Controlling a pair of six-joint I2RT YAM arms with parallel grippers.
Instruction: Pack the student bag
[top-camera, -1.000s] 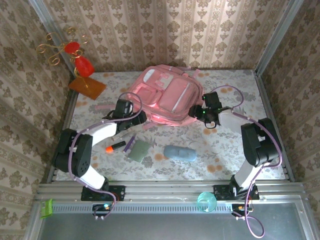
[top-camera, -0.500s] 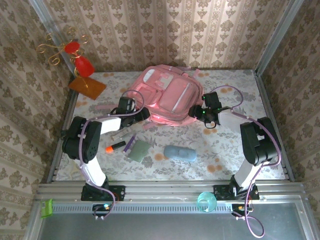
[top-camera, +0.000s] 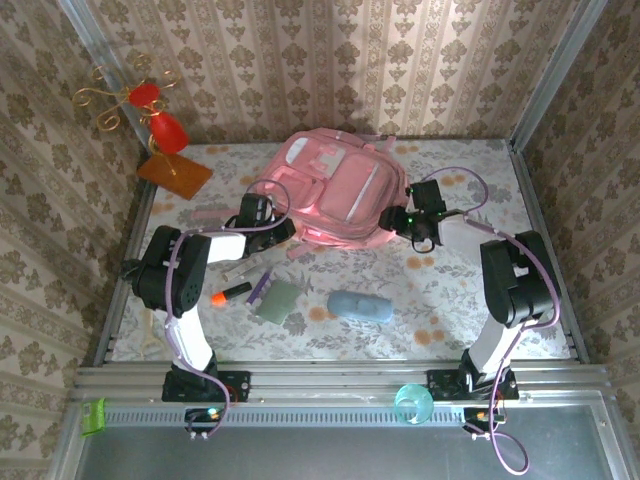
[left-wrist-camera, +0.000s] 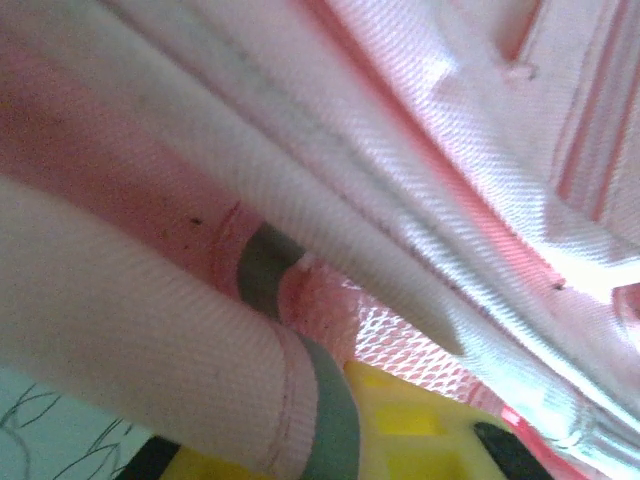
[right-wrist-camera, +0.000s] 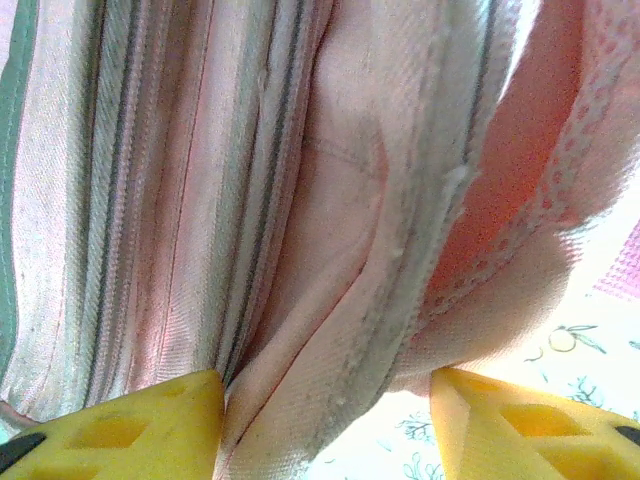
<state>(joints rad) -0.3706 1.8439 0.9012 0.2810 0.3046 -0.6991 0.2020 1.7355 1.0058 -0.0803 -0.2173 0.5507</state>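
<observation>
Student bag (top-camera: 335, 192) lies flat at the far middle of the desk (top-camera: 450, 290), front pockets up, its far edge close to the back wall, its near edge facing the arms.

Left fingers (top-camera: 284, 233) are at the bag's near-left corner, touching the fabric. In the left wrist view a pink strap or seam fold lies over one yellow finger (left-wrist-camera: 405, 435) - clenched or released, cannot tell.

Right fingers (top-camera: 397, 218) are at the bag's near-right edge. In the right wrist view the two yellow fingers (right-wrist-camera: 120, 420) stand wide apart, released, with a fold of the bag's zipper edge (right-wrist-camera: 330, 300) hanging between them. The fabric touches the left-hand one, and a strip of desk shows before the other.

Loose items sit in front of the bag, all apart from it:
- blue pencil case (top-camera: 360, 306), near centre
- grey-green pouch (top-camera: 277, 300), just left of it
- purple pen (top-camera: 258, 287), touching the pouch's left edge
- orange-and-black marker (top-camera: 230, 292), further left
- whitish stick (top-camera: 208, 213), beside the left arm

Red ornament (top-camera: 163, 130) on a wooden base (top-camera: 175, 176) fills the far-left corner, well apart from the bag.

Open desk - the right half in front of the bag and the far-right corner. A teal cup (top-camera: 412, 404) sits on the near rail.
</observation>
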